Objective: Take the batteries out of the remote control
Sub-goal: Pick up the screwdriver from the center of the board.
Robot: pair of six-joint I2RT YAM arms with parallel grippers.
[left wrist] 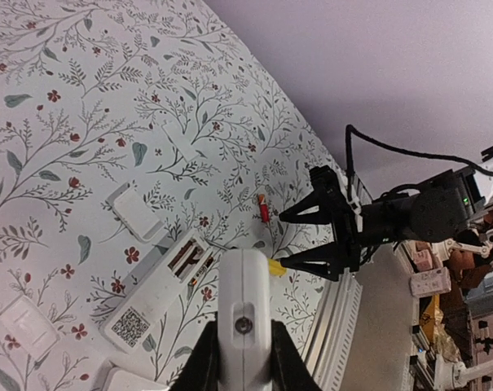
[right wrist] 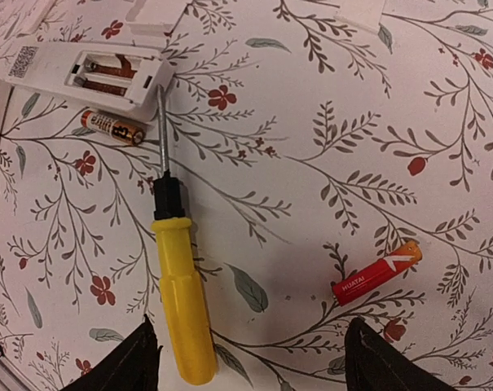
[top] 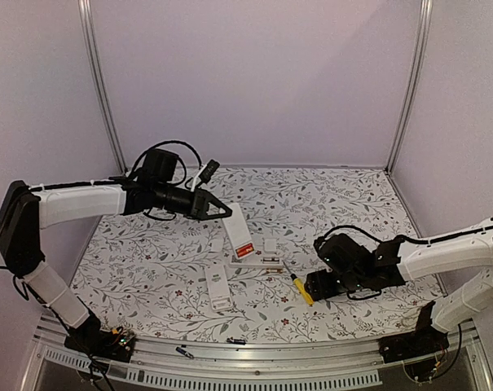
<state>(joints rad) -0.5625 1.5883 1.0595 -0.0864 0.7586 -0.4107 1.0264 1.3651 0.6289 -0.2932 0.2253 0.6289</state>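
Observation:
My left gripper [top: 227, 212] [left wrist: 244, 346] is shut on one end of a white remote control [top: 241, 234] [left wrist: 244, 293], holding it tilted above the table, a red patch near its lower end. Under it lies a second white remote [top: 261, 262] [left wrist: 152, 289] [right wrist: 87, 73], its compartment open with batteries [right wrist: 116, 71] [left wrist: 189, 259] inside. A dark battery [right wrist: 112, 127] lies loose beside that remote. A red-orange battery [right wrist: 377, 273] [left wrist: 264, 210] lies farther right. My right gripper [top: 315, 286] [right wrist: 254, 366] [left wrist: 311, 236] hovers open over the table, between a yellow screwdriver and the red-orange battery.
The yellow-handled screwdriver [right wrist: 179, 305] [top: 300, 289] lies with its tip toward the open remote. A third white remote [top: 217, 287] lies front left. Loose white covers [top: 270, 243] [left wrist: 136, 213] rest on the floral cloth. The metal table rail [top: 254, 352] runs along the near edge.

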